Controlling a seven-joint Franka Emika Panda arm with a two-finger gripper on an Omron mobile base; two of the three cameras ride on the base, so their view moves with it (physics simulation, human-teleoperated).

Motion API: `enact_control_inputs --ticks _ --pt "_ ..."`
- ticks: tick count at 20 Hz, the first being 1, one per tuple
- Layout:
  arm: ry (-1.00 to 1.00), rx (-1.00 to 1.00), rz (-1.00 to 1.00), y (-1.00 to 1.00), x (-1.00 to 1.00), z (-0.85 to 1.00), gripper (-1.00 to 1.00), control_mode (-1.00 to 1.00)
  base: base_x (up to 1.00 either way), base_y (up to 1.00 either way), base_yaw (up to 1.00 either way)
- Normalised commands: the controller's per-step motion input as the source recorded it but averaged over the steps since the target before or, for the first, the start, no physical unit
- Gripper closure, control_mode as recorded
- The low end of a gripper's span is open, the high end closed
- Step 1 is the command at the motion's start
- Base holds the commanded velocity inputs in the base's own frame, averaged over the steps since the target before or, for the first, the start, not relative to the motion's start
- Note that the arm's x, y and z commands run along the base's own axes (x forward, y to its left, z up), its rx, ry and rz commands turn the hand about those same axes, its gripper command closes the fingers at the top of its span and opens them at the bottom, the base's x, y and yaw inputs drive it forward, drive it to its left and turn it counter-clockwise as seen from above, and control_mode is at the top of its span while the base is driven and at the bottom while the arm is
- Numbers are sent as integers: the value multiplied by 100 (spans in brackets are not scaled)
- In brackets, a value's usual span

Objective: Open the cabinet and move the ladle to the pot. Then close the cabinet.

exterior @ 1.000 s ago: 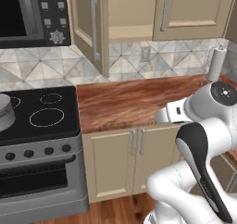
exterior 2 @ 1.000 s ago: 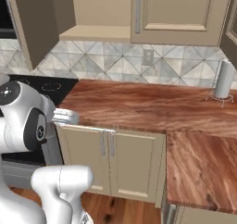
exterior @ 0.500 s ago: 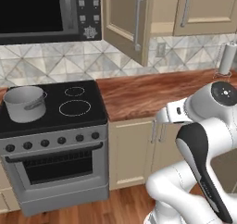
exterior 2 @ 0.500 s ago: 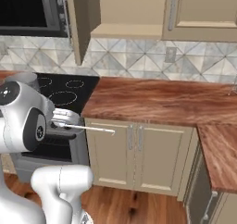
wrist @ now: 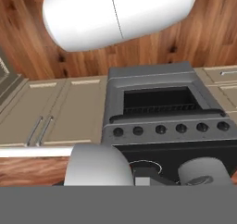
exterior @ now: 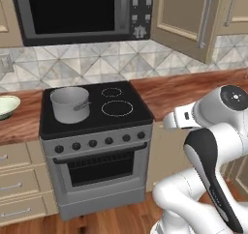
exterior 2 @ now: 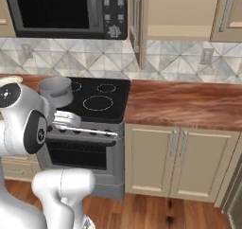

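My pincer (exterior 2: 64, 120) grips the ladle (exterior 2: 90, 130) beside the pot (exterior 2: 56, 91), cabinet (exterior: 186, 16) door open

Pot (exterior: 70, 104) on stove (exterior: 97, 131), bowl (exterior: 7, 106) to its left.

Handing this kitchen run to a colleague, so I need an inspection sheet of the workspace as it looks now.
Surface: black stove top between wooden counter runs.
Job's things: cabinet has one door swung open; pot stands on the stove's left side; ladle juts sideways from the hand, in front of the stove, not yet in the pot.
Clutter: pale green bowl on the counter left of the stove.
Grippers: gripper holds the ladle by its bowl, fingers wide apart.
Cables: nothing seen.
Surroundings: microwave above the stove, wall outlet, tiled backsplash, wooden floor.
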Motion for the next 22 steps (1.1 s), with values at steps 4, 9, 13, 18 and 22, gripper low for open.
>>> enact_control_inputs --ticks 4,9,13,18,22 --pt "0 0 0 0 0 0 100 100 5 94 -5" --pt "0 0 0 0 0 0 100 100 10 80 -2" --pt "0 0 0 0 0 0 100 100 31 61 -3" --pt "0 0 0 0 0 0 100 100 46 37 -7" --pt "0 0 0 0 0 0 100 100 41 35 -8"
